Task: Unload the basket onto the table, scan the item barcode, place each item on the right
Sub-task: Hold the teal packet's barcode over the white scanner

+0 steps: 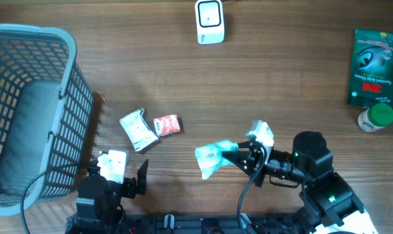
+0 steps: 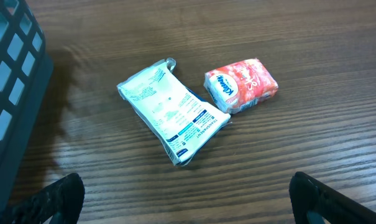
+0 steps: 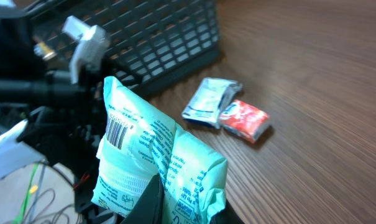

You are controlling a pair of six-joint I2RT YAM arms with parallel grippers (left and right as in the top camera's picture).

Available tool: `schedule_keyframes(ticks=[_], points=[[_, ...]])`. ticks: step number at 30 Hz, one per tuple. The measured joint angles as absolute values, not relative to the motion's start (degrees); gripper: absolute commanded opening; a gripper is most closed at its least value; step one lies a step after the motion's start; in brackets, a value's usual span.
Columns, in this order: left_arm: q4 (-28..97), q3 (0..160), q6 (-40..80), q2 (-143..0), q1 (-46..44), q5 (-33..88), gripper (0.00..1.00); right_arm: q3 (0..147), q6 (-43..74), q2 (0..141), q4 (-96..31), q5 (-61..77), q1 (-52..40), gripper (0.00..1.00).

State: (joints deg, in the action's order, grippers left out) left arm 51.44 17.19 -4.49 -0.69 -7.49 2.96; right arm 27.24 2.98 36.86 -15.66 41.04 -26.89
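**Right pincer clamped, left pincer spread wide**

In the overhead view the right arm (image 1: 316,172) reaches in from the 5 o'clock corner. Its right pincer (image 1: 234,156) points toward 9 o'clock, with the jaws closed on a teal packet (image 1: 212,158). The left arm (image 1: 99,195) sits at 7 o'clock near the edge. The left pincer (image 2: 186,202) stands wide apart, with a dark fingertip (image 2: 57,199) in each lower corner of its wrist view.

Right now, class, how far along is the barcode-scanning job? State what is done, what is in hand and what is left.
Done: the right pincer is shut on the teal packet, its barcode showing. In hand: the packet is held well short of the white device, likely the scanner. Left: bring the barcode to it; the white packet and red packet lie untouched, the left pincer open.
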Motion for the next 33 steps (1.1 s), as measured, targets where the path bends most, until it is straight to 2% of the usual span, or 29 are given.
schedule_keyframes(ticks=[4,8,12,15,19,22,27,33], points=[[51.44,17.19,-4.49,-0.69,-7.49,2.96,1.00,27.24,3.62,36.91,-14.22,41.43,-26.89,0.04],[51.46,17.19,-4.49,-0.69,-7.49,2.96,1.00,27.24,8.84,41.21,-11.35,29.47,-26.89,0.04],[51.44,17.19,-4.47,-0.69,-7.49,2.94,1.00,30.24,11.99,56.66,-4.08,12.23,-26.89,0.04],[51.46,17.19,-4.49,-0.69,-7.49,2.96,1.00,41.30,9.87,72.27,-1.04,2.57,-26.89,0.04],[51.48,17.19,-4.49,-0.78,-7.49,2.96,1.00,61.19,2.31,93.60,0.80,-15.81,-26.89,0.04],[51.46,17.19,-4.49,-0.80,-7.49,2.96,1.00,70.19,-6.20,104.53,6.07,-26.46,-26.83,0.04],[51.42,17.19,-4.49,-0.80,-7.49,2.94,1.00,74.04,-24.10,114.89,25.36,-38.87,-26.83,0.05],[51.46,17.19,-4.49,-0.80,-7.49,2.96,1.00,74.48,-49.28,122.37,47.24,-42.65,-27.55,0.05]])
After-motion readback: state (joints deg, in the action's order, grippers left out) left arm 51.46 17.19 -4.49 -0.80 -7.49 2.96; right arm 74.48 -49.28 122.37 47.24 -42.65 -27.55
